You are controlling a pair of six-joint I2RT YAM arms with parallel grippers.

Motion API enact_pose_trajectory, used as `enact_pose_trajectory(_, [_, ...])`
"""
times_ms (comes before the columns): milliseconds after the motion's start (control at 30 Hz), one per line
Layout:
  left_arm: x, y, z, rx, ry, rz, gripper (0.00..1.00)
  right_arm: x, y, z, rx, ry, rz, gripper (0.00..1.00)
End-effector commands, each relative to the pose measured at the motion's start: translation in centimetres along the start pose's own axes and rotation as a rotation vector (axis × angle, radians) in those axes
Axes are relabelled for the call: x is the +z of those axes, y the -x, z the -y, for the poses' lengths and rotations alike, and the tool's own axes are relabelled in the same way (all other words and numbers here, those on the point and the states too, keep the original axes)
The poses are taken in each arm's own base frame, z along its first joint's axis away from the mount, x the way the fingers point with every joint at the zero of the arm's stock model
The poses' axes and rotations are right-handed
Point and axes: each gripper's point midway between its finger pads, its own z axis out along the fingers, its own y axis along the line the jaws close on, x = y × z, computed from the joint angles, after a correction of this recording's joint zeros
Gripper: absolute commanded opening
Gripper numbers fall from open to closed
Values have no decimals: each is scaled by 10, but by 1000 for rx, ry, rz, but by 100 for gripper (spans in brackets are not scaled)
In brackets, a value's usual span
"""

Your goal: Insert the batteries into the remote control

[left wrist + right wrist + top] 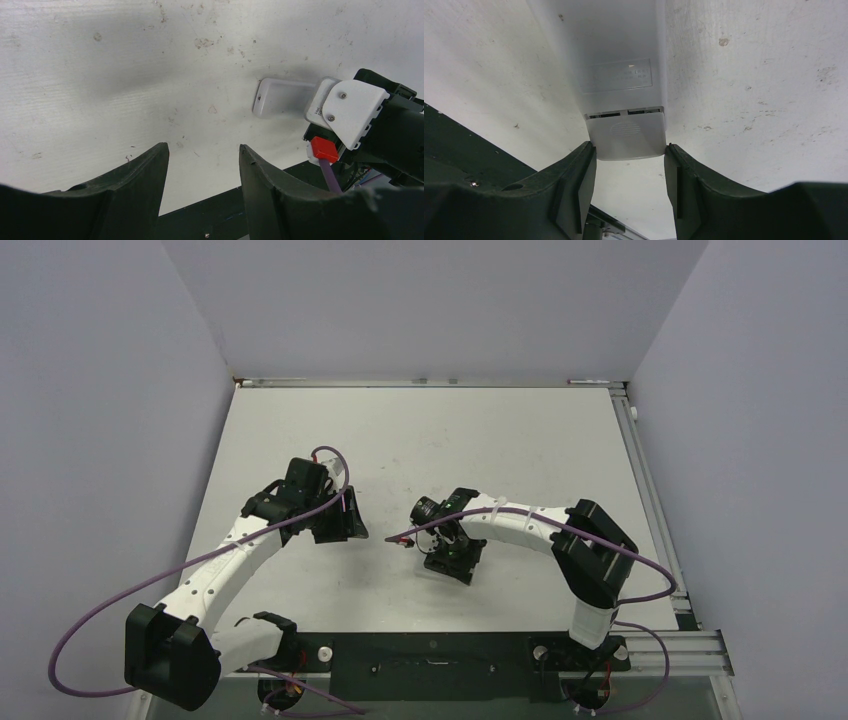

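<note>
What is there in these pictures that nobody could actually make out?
1. Batteries: none shows in any view. In the right wrist view the cover hides the compartment of the remote control.
2. Button face: turned down against the table.
3. Top view: the right hand sits over the remote control, hiding it.
4. Left wrist view: the right arm hides one end.

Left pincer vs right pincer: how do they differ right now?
1. The left pincer is open and holds nothing, with only the table showing between its fingers. The right pincer grips the remote control by its sides at the battery-cover end.
2. The left pincer stands apart from the remote control, off to one side. The right pincer is right on it.
Shared: both are black and two-fingered.
</note>
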Motion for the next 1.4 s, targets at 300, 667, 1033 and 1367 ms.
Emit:
enact_pose_trajectory(300, [-1,8,5,1,-27,38,51,-5,13,1,-15,-13,48,8])
enact_pose_trajectory(667, [-2,9,6,2,-28,43,51,-4,18,2,-33,-10,43,8])
enact_pose_trajectory(1033, [-2,9,6,1,-28,44,51,-1,22,-1,-72,-8,35,8])
enact_pose_trajectory(1367, [-3,9,6,3,-30,45,51,-5,30,-1,-78,-19,58,12])
